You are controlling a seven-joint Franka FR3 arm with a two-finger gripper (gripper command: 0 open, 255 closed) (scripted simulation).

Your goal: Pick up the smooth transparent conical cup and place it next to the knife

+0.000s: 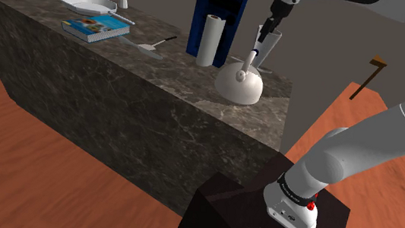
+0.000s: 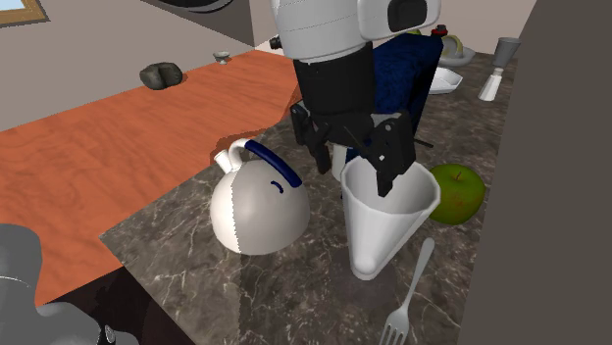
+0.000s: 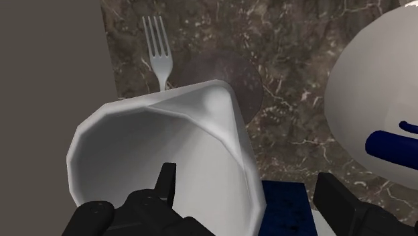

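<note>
The cover of the flat blue-and-orange book [image 1: 95,27], far along the counter, carries print too small for me to read. My black two-finger gripper [image 2: 371,169] sits at the rim of the pale grey-white conical cup [image 2: 387,221]. My fingers stand wide apart: one finger [image 3: 165,182] reaches into the cup's mouth and the other is outside, with the cup's wall between them. The outer finger is clear of the wall, so I have nothing clamped; I cannot tell whether the inner one touches. The cup stands upright, narrow end down, on the dark veined marble counter [image 2: 294,294]. It is between the white round kettle with a blue handle [image 2: 257,208] and a green apple [image 2: 457,192]. A white fork [image 2: 407,299] lies just beside its base.
</note>
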